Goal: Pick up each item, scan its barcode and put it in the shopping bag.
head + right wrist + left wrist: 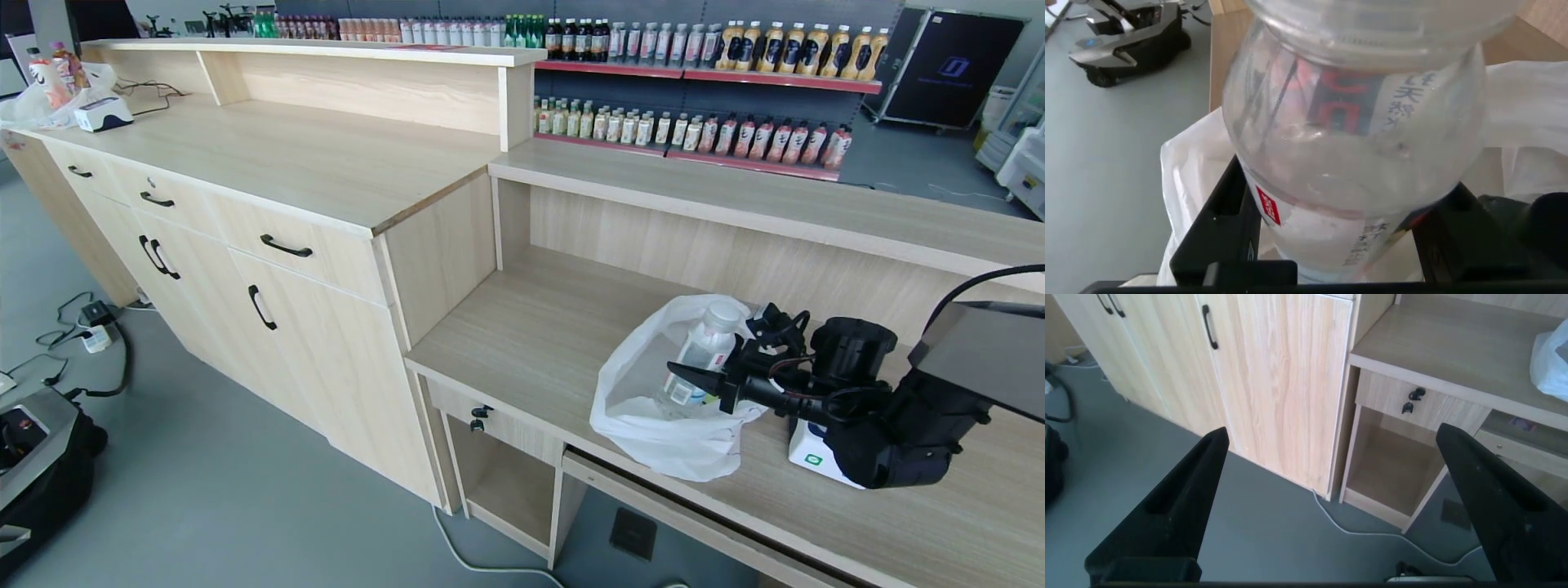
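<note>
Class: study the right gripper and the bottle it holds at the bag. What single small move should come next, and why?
The right gripper is shut on the clear bottle, whose lower part appears to sit inside the open white shopping bag on the counter. So I would probably ease it a little deeper into the bag before letting go.
</note>
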Controlling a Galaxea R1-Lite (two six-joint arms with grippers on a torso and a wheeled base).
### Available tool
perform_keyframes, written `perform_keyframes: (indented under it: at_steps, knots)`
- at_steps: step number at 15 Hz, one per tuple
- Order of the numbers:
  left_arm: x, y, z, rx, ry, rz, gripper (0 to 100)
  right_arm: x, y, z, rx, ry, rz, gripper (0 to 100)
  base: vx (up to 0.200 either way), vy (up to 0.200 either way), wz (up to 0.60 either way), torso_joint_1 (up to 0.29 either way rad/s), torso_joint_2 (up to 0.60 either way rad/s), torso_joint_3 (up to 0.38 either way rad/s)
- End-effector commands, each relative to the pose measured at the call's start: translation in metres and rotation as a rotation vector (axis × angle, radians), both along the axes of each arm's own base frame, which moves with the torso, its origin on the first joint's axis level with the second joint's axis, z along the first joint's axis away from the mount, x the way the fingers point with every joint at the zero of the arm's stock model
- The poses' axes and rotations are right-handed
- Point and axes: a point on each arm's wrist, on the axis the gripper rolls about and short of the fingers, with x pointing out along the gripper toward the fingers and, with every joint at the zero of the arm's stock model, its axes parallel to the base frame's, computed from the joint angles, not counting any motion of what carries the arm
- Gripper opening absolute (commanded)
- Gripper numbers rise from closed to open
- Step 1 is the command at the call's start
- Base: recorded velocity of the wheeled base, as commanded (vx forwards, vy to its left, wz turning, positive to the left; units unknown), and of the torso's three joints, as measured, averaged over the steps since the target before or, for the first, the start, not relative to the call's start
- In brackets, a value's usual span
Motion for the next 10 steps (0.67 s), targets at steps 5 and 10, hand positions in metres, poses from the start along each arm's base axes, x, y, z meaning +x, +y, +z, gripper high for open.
perform_keyframes:
  at_steps: [5,10]
  knots:
    - [0.0,0.0,0.0,0.0,0.0,0.0,100,-0.0023,-0.0086,-0.0148,-0.022,0.035,-0.019,0,0.0,0.0,0.0,0.0,0.0,0.0]
    - [0.0,0.0,0.0,0.002,0.0,0.0,100,-0.0042,-0.0081,-0.0119,-0.022,0.035,-0.017,0,0.0,0.0,0.0,0.0,0.0,0.0]
